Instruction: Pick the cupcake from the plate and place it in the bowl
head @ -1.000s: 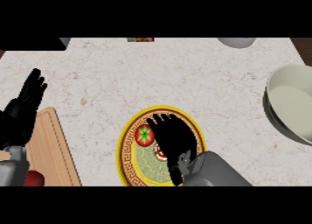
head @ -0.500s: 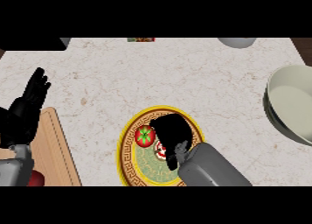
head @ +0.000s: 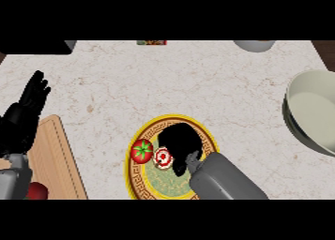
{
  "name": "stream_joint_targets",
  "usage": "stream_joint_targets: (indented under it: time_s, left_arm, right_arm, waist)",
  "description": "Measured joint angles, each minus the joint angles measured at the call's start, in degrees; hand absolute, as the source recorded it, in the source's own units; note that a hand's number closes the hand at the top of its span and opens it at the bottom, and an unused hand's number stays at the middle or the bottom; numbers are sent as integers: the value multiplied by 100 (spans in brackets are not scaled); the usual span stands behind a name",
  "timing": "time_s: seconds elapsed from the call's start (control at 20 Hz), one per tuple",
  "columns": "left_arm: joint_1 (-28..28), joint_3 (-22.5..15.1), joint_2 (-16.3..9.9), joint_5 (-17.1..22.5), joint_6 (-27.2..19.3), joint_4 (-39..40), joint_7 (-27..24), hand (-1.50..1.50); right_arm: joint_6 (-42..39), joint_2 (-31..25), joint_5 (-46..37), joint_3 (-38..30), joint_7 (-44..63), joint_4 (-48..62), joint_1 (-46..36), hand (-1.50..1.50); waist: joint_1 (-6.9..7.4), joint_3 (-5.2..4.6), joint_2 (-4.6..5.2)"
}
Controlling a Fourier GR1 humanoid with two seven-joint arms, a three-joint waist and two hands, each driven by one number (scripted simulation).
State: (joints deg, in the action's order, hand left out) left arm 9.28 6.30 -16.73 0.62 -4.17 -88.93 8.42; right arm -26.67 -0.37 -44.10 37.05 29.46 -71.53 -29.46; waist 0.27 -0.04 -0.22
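A: What was recorded at the left edge of the table [head: 197, 79]?

B: The left hand [head: 24, 117] was noted there, fingers straight and raised, nothing held. A wooden cutting board [head: 56, 159] was logged just below and right of it, with a red object [head: 37, 191] at the board's lower edge, too cut off to be identified.

A: And toward the centre?

B: A plate [head: 171, 123] with a yellow patterned rim and green middle was observed on the marble top. A tomato [head: 142, 151] was seen on the plate's left part. The cupcake [head: 164, 158], white with red markings, was found just right of the tomato, on the plate, close beside it; contact between the two could not be judged.

A: Was the cupcake gripped?

B: The right hand [head: 180, 143] was recorded over the plate, directly against the cupcake's right side, its grey forearm entering from the lower edge. The hand appeared as one dark mass, so it could not be told whether the fingers were closed round the cupcake.

A: Anything further right?

B: The bowl [head: 322, 117], pale and deep, was logged at the right edge, well apart from the plate. A grey vessel [head: 253, 45] was partly visible at the top edge, and a small red-green item [head: 151, 42] left of that.
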Motion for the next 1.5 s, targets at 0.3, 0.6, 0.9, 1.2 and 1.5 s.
stream_joint_targets:
  time_s: [0.3, 0.6, 0.9, 1.2, 1.5]
  left_arm:
    - [8, -38, 164, -158, -57, 44, -30, 0]
    - [-129, 123, 89, -106, 7, 46, -104, 0]
    - [-316, 196, 64, -72, 58, -93, -113, 0]
    - [-270, 272, 14, -40, 94, -39, -79, 0]
    - [-330, 116, 201, -145, 16, -139, -93, 0]
  right_arm:
    - [710, 0, -63, 157, -80, 403, -308, 150]
    - [1047, -893, -295, -200, 116, -729, 515, 150]
    - [1031, -1804, -408, -688, 493, -2511, 1275, 150]
    - [1144, -2260, -776, -1292, 1080, -4295, 1370, 150]
    - [917, -2412, -392, -2466, 1547, -5580, 1276, 150]
  waist:
    - [10, 1, 10]
    - [-109, 4, -7]
    - [-149, 2, -26]
    - [-218, 0, -44]
    - [-144, 1, -19]
